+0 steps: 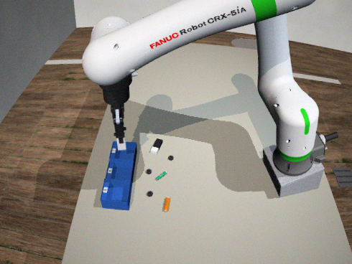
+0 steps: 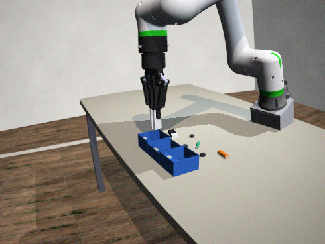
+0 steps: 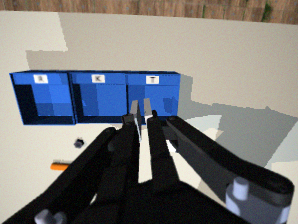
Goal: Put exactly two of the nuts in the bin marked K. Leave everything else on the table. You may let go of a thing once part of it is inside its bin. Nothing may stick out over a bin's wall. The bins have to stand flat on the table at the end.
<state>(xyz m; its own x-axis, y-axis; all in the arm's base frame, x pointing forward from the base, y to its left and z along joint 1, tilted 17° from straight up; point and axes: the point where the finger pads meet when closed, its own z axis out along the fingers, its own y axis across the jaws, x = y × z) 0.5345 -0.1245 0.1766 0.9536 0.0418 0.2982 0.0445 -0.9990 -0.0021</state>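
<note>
A blue row of three bins [image 1: 118, 201] [image 2: 180, 169] stands on the table, marked R, K and T in the wrist view. The K bin [image 1: 120, 174] [image 2: 166, 146] [image 3: 100, 100] is the middle one and looks empty. Three black nuts lie on the table to the right of the bins: one [image 1: 170, 157] [image 2: 191, 135] at the back, one [image 1: 149, 171] [image 2: 185, 145] in the middle, one [image 1: 149, 194] [image 2: 202, 154] [image 3: 78, 143] in front. My gripper [image 1: 121, 145] [image 2: 156, 124] [image 3: 142, 108] is partly open, with nothing seen between its fingers. It hangs just above the T bin [image 3: 160, 97] at the far end of the row.
A black-and-white block [image 1: 156, 146] [image 2: 173, 134], a small green bolt [image 1: 161, 175] [image 2: 197, 144] and an orange cylinder [image 1: 167, 204] [image 2: 223, 154] [image 3: 60, 165] lie among the nuts. The robot base [image 1: 294, 176] [image 2: 272, 114] stands at the right. The table edge runs close to the bins' left side.
</note>
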